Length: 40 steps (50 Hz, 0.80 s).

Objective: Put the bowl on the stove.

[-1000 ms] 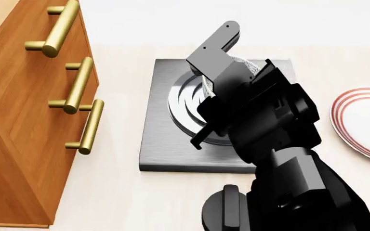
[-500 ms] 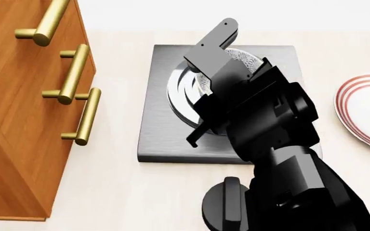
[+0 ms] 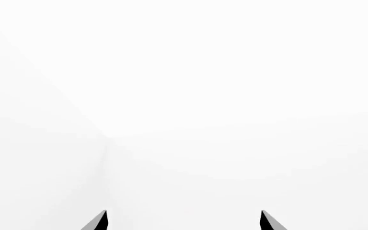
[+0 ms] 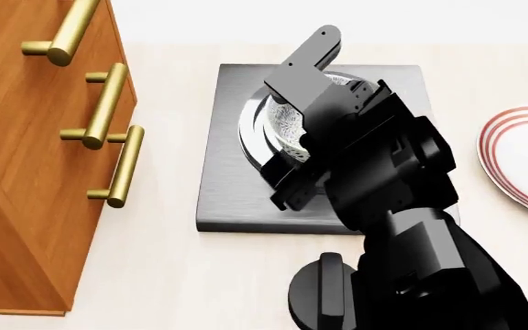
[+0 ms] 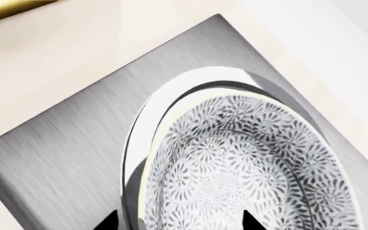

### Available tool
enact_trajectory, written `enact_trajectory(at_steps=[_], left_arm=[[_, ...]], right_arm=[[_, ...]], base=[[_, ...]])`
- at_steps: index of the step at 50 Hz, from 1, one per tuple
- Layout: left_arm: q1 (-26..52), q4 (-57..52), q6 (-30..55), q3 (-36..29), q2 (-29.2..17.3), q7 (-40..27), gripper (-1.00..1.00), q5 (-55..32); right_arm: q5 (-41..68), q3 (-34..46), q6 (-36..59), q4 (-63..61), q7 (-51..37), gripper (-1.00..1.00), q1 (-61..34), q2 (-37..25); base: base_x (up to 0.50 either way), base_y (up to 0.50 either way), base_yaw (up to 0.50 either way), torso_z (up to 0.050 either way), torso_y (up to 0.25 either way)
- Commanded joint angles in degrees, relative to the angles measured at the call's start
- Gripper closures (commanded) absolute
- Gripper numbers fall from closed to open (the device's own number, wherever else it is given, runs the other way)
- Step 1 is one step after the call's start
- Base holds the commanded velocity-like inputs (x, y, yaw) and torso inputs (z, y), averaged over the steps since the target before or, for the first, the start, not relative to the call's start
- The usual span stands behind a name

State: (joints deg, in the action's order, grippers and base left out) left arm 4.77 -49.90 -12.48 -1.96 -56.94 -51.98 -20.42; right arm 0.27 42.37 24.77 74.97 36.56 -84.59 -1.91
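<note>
I see the bowl (image 5: 235, 167) sitting on the stove (image 4: 227, 172) burner at frame centre; right gripper (image 5: 178, 221) jaws apart around its rim, left gripper (image 3: 182, 221) jaws apart, holding nothing.

I see a pale counter (image 4: 168, 275). Lying directly on it: stove (image 4: 223, 179) mid-counter, plate (image 4: 521, 155) well apart at the right edge, black knob (image 4: 319, 289) near the stove's front, wooden cabinet (image 4: 25, 179) left.

Head view looks steeply down over the right arm; right wrist view is close above the stove (image 5: 75, 143), shared by both; left wrist view faces blank white.
</note>
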Motion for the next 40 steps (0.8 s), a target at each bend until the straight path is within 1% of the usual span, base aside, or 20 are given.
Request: enact_trajectory(at_steps=[1, 2, 3, 15, 29, 32, 37, 39, 40], left_arm=[[0.0, 0.0, 0.1, 0.1, 0.2, 0.1, -1.00, 0.1], [0.0, 0.1, 0.1, 0.2, 0.2, 0.1, -1.00, 0.0], [0.0, 0.1, 0.2, 0.2, 0.2, 0.1, -1.00, 0.0], [0.1, 0.2, 0.3, 0.1, 0.5, 0.2, -1.00, 0.0], [0.2, 0.3, 0.4, -0.1, 0.7, 0.5, -1.00, -0.1], [0.3, 0.3, 0.6, -0.3, 0.8, 0.6, -1.00, 0.1], [0.3, 0.2, 0.6, -0.3, 0.8, 0.6, -1.00, 0.0], [0.3, 0.2, 0.6, -0.4, 0.9, 0.7, -1.00, 0.0], [0.6, 0.3, 0.8, -0.8, 1.1, 0.8, -1.00, 0.1]], right_arm=[[-0.2, 0.1, -0.1, 0.0, 0.0, -1.00, 0.0, 0.0], [-0.2, 0.1, -0.1, 0.0, 0.0, -1.00, 0.0, 0.0], [-0.1, -3.5, -1.9, 0.0, 2.1, -1.00, 2.0, 1.1], [-0.1, -3.9, -10.0, 0.0, 3.6, -1.00, 2.2, 0.2], [0.3, -6.8, -17.4, 0.0, 1.2, -1.00, 1.0, -2.4], [0.8, -8.1, -19.6, 0.0, -0.6, -1.00, 1.0, -3.2], [4.0, -12.7, -22.5, -0.2, -3.2, -1.00, 0.3, -5.3], [4.9, -13.6, -21.9, -3.3, -3.2, -1.00, 1.5, -6.4], [6.1, -14.4, -18.3, -10.7, -2.9, -1.00, 4.2, -8.0]], base=[[0.00, 0.00, 0.00, 0.000, 0.000], [0.00, 0.00, 0.00, 0.000, 0.000], [0.00, 0.00, 0.00, 0.000, 0.000], [0.00, 0.00, 0.00, 0.000, 0.000], [0.00, 0.00, 0.00, 0.000, 0.000], [0.00, 0.00, 0.00, 0.000, 0.000], [0.00, 0.00, 0.00, 0.000, 0.000], [0.00, 0.00, 0.00, 0.000, 0.000], [0.00, 0.00, 0.00, 0.000, 0.000]])
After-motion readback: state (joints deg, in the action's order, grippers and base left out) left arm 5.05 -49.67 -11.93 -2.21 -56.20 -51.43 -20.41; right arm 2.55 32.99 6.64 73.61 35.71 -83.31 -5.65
